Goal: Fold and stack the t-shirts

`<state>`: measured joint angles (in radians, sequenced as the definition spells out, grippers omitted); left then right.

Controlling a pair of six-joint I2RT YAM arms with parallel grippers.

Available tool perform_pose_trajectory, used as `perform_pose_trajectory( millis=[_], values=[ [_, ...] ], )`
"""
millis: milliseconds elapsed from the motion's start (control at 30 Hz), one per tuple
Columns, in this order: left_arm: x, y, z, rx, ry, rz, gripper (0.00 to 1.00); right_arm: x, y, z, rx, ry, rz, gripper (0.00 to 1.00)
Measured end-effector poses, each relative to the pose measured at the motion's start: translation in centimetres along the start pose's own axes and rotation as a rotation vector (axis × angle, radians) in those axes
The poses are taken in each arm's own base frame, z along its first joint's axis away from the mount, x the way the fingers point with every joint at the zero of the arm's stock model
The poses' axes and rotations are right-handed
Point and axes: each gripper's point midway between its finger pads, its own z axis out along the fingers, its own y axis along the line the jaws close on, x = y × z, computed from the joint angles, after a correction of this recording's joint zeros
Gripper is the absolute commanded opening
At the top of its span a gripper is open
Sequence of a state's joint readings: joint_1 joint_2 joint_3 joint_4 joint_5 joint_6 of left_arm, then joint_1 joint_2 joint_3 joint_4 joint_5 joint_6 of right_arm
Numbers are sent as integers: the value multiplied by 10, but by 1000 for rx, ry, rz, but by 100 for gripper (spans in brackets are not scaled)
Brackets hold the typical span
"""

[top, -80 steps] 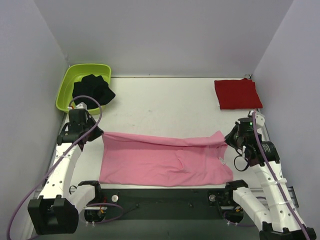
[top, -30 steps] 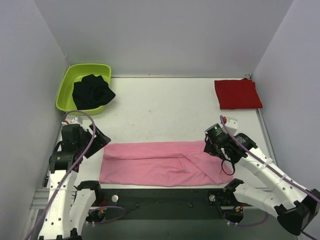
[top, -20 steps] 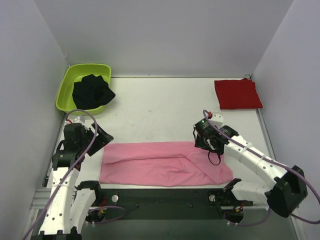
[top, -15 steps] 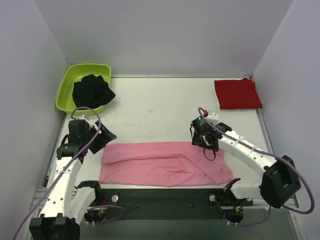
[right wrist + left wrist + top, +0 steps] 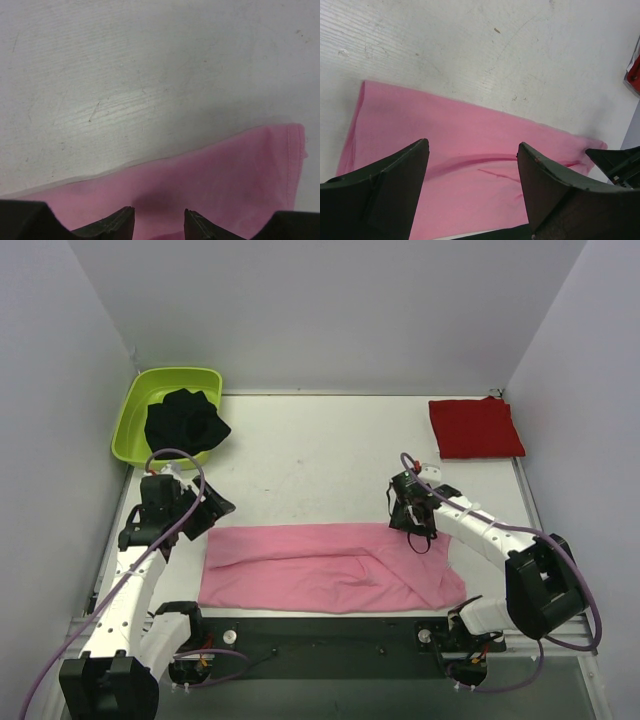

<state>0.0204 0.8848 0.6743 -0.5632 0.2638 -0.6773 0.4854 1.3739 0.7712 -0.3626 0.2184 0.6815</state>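
Overhead and wrist views of the two-arm rig on a white tabletop (image 5: 330, 460). The pink t-shirt (image 5: 320, 565) lies along the near edge of the tabletop as a long, flat band, with shallow creases across its middle and its right end spread a little wider than its left. The red t-shirt (image 5: 475, 427) rests as a neat square in the far right corner, well apart from the pink one. The lime green tub (image 5: 128, 425) stands in the far left corner and holds a bundle of black cloth (image 5: 185, 423). The left gripper (image 5: 205, 512) hangs just beyond the far left corner of the pink t-shirt; its jaws stand wide apart with nothing between them, and the left wrist view looks between them along the length of the band. The right gripper (image 5: 408, 523) is poised over the far edge of the pink t-shirt, toward its right end; its jaws are only partly open, leaving a narrow gap. In the right wrist view a shadowed patch of pink cloth shows in that gap, lying flat with no fold drawn up between the tips, so no hold on it can be seen. The far edge of the cloth runs slantwise across that view, with bare tabletop beyond.
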Motion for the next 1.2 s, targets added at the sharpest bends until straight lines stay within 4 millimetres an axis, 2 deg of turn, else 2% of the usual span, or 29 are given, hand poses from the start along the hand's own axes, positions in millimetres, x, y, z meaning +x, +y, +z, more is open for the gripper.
perform_pose_trajectory(
  millis=[133, 300, 533, 867, 1033, 1133, 1167, 1200],
  values=[
    [2, 1, 1, -1, 4, -1, 80, 13, -3, 4, 6, 23, -17, 28],
    [3, 3, 1, -1, 6, -2, 80, 34, -7, 8, 18, 58, -42, 17],
    [5, 3, 0, 5, -1, 1, 80, 43, -4, 5, 10, 61, -52, 4],
    [6, 2, -3, 19, -11, 5, 80, 58, 10, -29, -62, 23, -91, 0],
    [8, 1, -5, 28, -12, -1, 80, 79, 20, -51, -111, 17, -148, 2],
    [8, -2, -7, 41, -17, -6, 80, 98, 26, -64, -143, 21, -201, 10],
    [8, -3, -8, 46, -19, -6, 80, 105, 28, -68, -153, 26, -222, 16],
    [8, -3, -8, 49, -19, -6, 80, 112, 31, -72, -162, 32, -245, 27]
  ],
)
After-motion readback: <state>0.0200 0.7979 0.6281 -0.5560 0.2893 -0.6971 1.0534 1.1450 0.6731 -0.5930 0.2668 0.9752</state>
